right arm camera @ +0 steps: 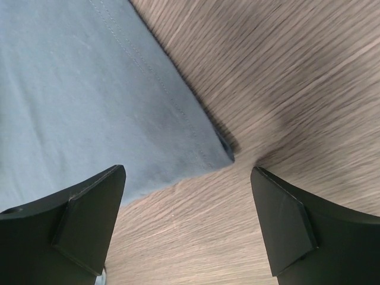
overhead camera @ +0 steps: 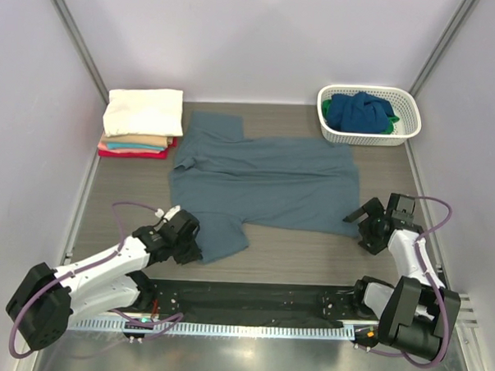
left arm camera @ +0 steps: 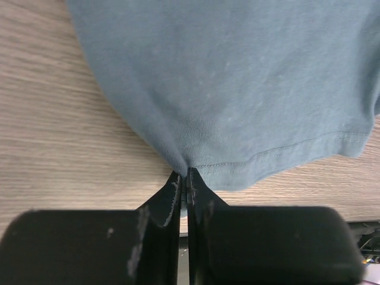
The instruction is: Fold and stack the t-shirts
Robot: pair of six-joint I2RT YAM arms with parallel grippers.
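A slate grey-blue t-shirt [overhead camera: 264, 182] lies spread flat across the middle of the table. My left gripper [overhead camera: 189, 242] is shut on its near-left sleeve hem [left arm camera: 237, 169], the cloth pinched between the fingers [left arm camera: 172, 196]. My right gripper [overhead camera: 363, 217] is open and empty, hovering just off the shirt's near-right corner [right arm camera: 222, 151], which lies flat on the wood. A stack of folded t-shirts [overhead camera: 142, 123] sits at the back left, cream on top, then tan, teal and red. Darker blue and green shirts [overhead camera: 362, 111] lie bunched in the basket.
The white plastic lattice basket [overhead camera: 408, 127] stands at the back right. White walls close in the left, back and right sides. A black rail [overhead camera: 251, 301] with the arm bases runs along the near edge.
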